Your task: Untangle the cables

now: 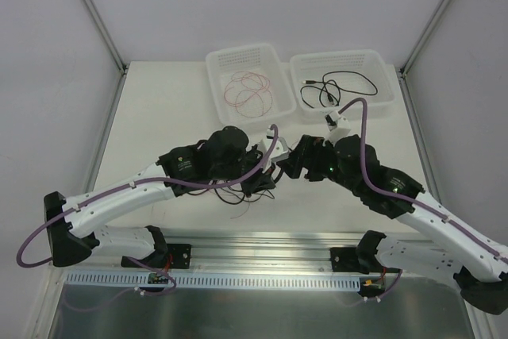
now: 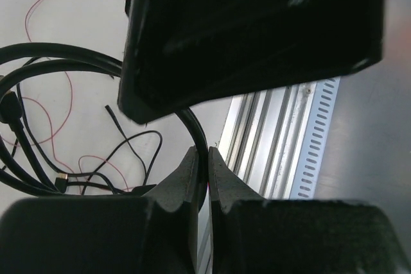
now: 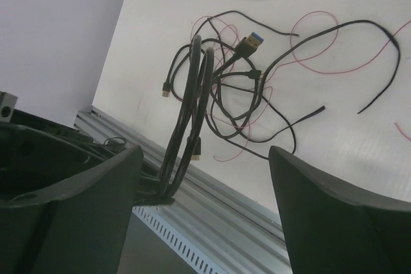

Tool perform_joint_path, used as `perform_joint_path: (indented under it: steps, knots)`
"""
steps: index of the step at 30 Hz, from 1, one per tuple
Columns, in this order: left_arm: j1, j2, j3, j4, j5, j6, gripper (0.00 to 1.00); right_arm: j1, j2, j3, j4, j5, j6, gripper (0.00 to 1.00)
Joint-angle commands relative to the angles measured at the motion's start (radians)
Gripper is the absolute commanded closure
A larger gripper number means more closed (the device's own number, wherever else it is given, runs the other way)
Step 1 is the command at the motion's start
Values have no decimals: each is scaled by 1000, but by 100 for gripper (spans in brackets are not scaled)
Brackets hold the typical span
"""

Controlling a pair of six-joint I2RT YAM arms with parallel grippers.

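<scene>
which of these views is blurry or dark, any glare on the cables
top external: evenly lit and sharp, soft shadows only. left wrist: the left end effector is dark, out of focus and fills most of the frame, cables behind it sharp. right wrist: the right end effector is a blurred foreground, cables crisp; no glare on them.

Soft, even light from above fills the overhead view; the white table (image 1: 159, 109) is bright and shadows are faint. In the left wrist view the left gripper (image 2: 207, 160) is underexposed, nearly black and blurred. In the right wrist view the right gripper (image 3: 205, 153) is dim and soft at the lower corners, while the cables (image 3: 250, 42) are sharp against a pale, washed-out surface.
</scene>
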Motion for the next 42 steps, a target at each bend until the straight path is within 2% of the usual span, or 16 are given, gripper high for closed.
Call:
perform_joint_path:
  steps: [1, 3, 6, 7, 9, 10, 11, 12, 13, 19, 22, 26, 30, 34, 38, 42]
  knots:
    - [-22, 12, -3, 97, 39, 31, 98, -13, 16, -53, 149, -79, 89, 18]
    - [-25, 14, -3, 111, 39, 33, 98, -24, 26, -76, 158, -105, 103, 23]
    - [-28, 14, -6, 131, 40, 31, 98, -30, 28, -113, 191, -128, 110, 40]
    - [-28, 15, -12, 135, 39, 29, 98, -31, 28, -116, 194, -130, 104, 52]
    - [-28, 18, -23, 150, 25, 26, 94, -36, 19, -113, 183, -119, 84, 67]
    - [-28, 21, -38, 154, -10, 14, 93, -40, 14, -107, 156, -108, 71, 80]
    - [-28, 25, -45, 157, -24, 7, 91, -40, 4, -100, 137, -81, 40, 86]
    - [-28, 29, -49, 161, -36, -10, 79, -45, -6, -84, 116, -64, 22, 95]
    - [-28, 31, -60, 163, -61, -17, 73, -54, -13, -76, 74, -49, 6, 99]
    - [-16, 20, -101, 172, -156, -96, 26, -146, -73, -21, -79, 48, -139, 99]
    - [30, -12, -123, 172, -181, -150, 13, -217, -78, 22, -145, 73, -216, 99]
    - [174, -87, -181, 174, -167, -239, 4, -315, -41, 94, -185, 71, -313, 99]
    - [367, -170, -296, 152, -119, -339, 1, -469, 34, 170, -168, 18, -368, 99]
    - [528, -241, -351, 50, -138, -353, 1, -612, 149, 242, -95, -92, -367, 99]
    - [755, -300, -414, -26, -136, -324, 1, -731, 282, 318, 14, -163, -330, 99]
    - [878, -325, -486, -44, -136, -273, 1, -813, 442, 432, 141, -217, -307, 98]
